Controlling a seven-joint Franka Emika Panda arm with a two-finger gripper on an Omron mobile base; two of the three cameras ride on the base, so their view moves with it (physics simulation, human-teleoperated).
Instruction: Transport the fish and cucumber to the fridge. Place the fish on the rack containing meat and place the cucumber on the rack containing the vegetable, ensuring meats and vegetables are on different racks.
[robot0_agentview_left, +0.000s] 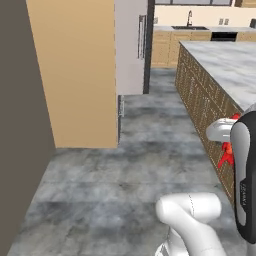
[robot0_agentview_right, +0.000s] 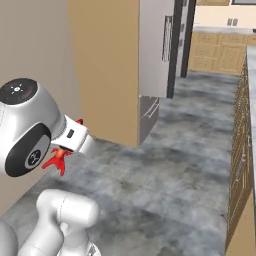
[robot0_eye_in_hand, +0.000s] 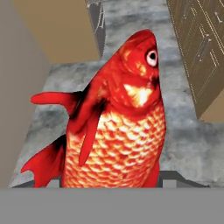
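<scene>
The arm is folding back on itself at the lower right of the left base view, its wrist hanging low above the grey floor. The gripper is clamping the fish, whose head is pointing away up the hand view. The fridge is standing open at the upper centre, beside the tan cabinet.

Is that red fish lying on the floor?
No, the fish is held up in the gripper, with the grey floor well below it.
</scene>
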